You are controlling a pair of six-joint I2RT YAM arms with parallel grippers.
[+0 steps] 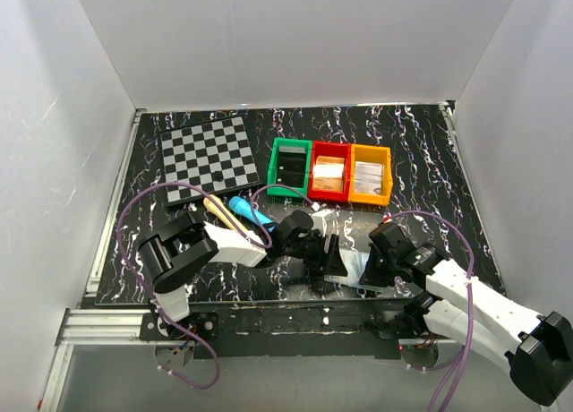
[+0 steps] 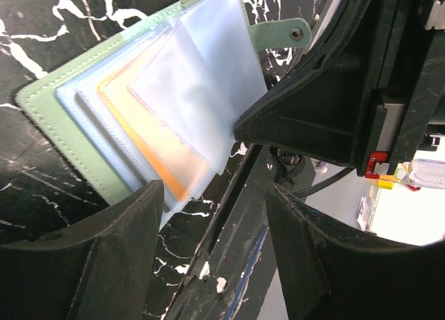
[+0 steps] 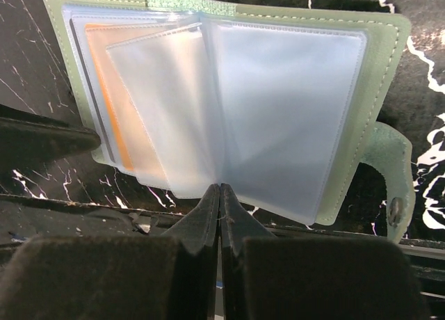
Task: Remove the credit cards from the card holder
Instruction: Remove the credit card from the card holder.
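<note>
The card holder lies open near the table's front edge, green cover down and clear sleeves fanned up. It also shows in the left wrist view and as a pale sliver in the top view. An orange-edged card sits in a left sleeve, also seen in the left wrist view, with a dark-striped card behind it. My right gripper is shut, pinching the sleeves' near edge at the spine. My left gripper is open and empty, just off the holder's corner.
Green, red and orange bins stand in a row behind. Pale cards lie in the red and orange ones. A checkered board lies at the back left. A blue tool and a wooden stick lie by the left arm.
</note>
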